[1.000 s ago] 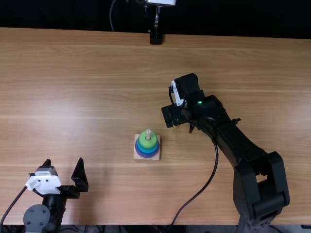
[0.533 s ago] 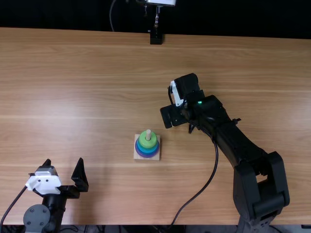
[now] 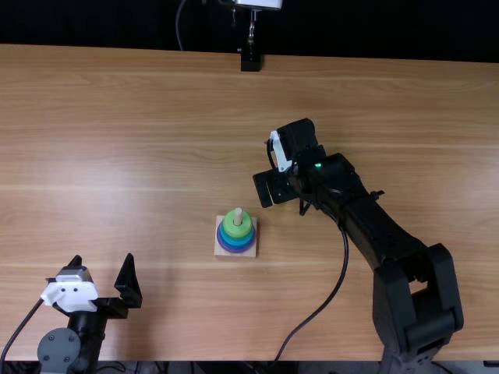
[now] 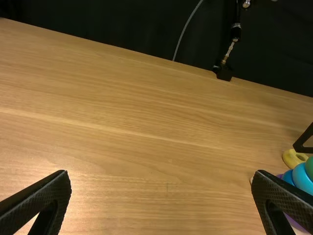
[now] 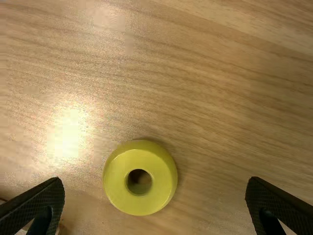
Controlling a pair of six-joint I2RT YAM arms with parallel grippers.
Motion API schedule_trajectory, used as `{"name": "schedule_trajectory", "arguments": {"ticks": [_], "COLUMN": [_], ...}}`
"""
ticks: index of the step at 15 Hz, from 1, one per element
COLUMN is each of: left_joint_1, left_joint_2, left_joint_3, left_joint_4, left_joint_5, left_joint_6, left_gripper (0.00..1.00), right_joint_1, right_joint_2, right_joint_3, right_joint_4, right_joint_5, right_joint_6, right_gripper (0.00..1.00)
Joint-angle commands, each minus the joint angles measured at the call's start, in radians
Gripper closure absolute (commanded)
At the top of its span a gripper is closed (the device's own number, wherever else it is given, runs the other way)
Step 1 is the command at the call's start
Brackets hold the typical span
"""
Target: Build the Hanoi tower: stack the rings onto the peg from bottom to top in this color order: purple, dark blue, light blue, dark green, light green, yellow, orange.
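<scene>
With the light green ring (image 3: 231, 229) topping the peg (image 3: 238, 214), five rings seem done, leaving orange and the yellow ring (image 5: 160, 188), which is on the counter (image 3: 117, 156) near the peg, below the spread right hand (image 5: 155, 180); the left hand (image 4: 161, 172) is spread too.

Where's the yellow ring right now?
The yellow ring lies flat on the table under the open right gripper in the right wrist view, near the stacked rings in the left wrist view.

Wooden table (image 3: 117, 140), stand (image 3: 250, 59) at far edge, dark backdrop (image 3: 101, 23) behind.
</scene>
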Motion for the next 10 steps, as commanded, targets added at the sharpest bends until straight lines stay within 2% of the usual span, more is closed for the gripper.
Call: {"name": "schedule_trajectory", "arguments": {"ticks": [1,10], "left_joint_1": [0.002,0.002], "left_joint_2": [-0.012,-0.012], "left_joint_3": [-0.055,-0.055], "left_joint_4": [-0.018,-0.018], "left_joint_5": [0.012,0.012], "left_joint_6": [0.004,0.004], "left_gripper": [0.0,0.0], "right_joint_1": [0.023,0.026], "right_joint_2": [-0.036,-0.006], "right_joint_3": [0.018,0.012], "right_joint_4": [-0.001,-0.001], "right_joint_5": [-0.005,-0.003], "right_joint_6": [0.005,0.004], "right_gripper": [0.0,0.0]}}
